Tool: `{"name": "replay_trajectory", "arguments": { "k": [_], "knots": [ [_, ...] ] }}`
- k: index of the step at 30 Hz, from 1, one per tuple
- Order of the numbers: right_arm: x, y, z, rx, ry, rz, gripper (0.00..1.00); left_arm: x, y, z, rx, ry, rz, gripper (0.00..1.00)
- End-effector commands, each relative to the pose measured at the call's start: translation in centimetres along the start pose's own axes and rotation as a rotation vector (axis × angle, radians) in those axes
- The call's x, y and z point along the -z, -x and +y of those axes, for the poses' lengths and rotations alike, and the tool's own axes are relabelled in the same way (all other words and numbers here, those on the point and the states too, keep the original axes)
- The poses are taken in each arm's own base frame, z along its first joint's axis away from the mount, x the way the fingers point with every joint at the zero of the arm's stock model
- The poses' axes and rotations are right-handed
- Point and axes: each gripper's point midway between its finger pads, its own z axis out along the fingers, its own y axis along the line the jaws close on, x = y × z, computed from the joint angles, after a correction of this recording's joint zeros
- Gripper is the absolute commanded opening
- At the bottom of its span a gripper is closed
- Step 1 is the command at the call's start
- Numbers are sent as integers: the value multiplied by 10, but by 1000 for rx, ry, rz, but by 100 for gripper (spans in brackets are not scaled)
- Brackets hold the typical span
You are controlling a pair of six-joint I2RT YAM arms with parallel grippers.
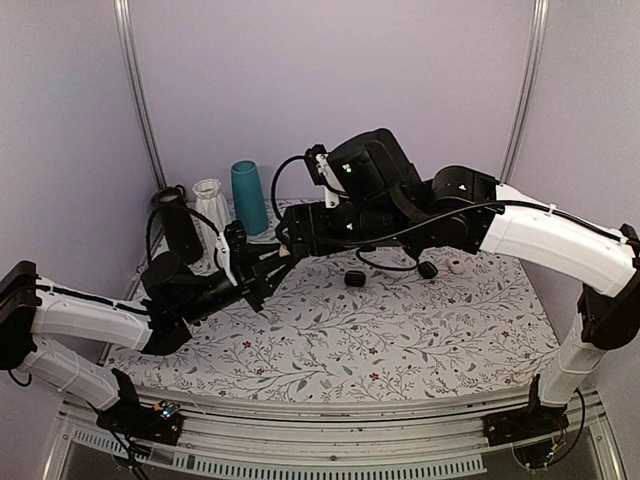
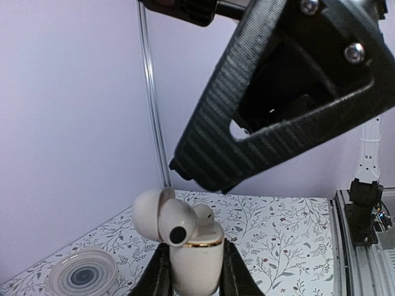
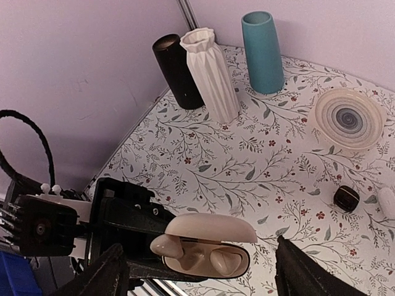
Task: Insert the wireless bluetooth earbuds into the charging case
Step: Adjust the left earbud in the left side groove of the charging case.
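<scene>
The cream-white charging case (image 2: pixel 196 256) stands upright between the fingers of my left gripper (image 2: pixel 195 279), which is shut on it, with the lid open. One earbud (image 2: pixel 203 214) sits in its socket. The other earbud (image 2: pixel 176 222) pokes out at the case's front rim, only partly in. In the right wrist view the case (image 3: pixel 210 228) lies straight below my right gripper (image 3: pixel 200 245), which is open and empty with its fingers spread wide to either side. The protruding earbud (image 3: pixel 168 246) and the seated one (image 3: pixel 227 260) show there. In the top view both grippers (image 1: pixel 258 280) (image 1: pixel 290 240) meet left of centre and the case is hidden.
A black vase (image 3: pixel 179 73), a ribbed white vase (image 3: pixel 213 74) and a teal vase (image 3: pixel 263 52) stand at the back left. A round patterned dish (image 3: pixel 347 117) lies on the floral table (image 3: pixel 259 166). A small black item (image 3: pixel 346 198) and a white item (image 3: pixel 387 202) lie to the right.
</scene>
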Motion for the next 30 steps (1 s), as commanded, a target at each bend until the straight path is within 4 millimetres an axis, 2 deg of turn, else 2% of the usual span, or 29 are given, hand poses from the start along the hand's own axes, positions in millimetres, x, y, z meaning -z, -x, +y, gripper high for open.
{"name": "replay_trajectory", "arguments": {
  "k": [1,8,21,30],
  "knots": [
    [0,9,-9,-38,-33,-10,85,-7,2,0,3,10,-6,0],
    [-16,1,-26,-53,-88,23,88,-12,-4,0,-4,18,11,0],
    [-30,-6,-26,-48,-85,52,88,-14,-6,0,-11,24,20,0],
    [-29,-10,-31,-48,-102,63,88,-12,-3,0,-15,29,15,0]
  ]
}}
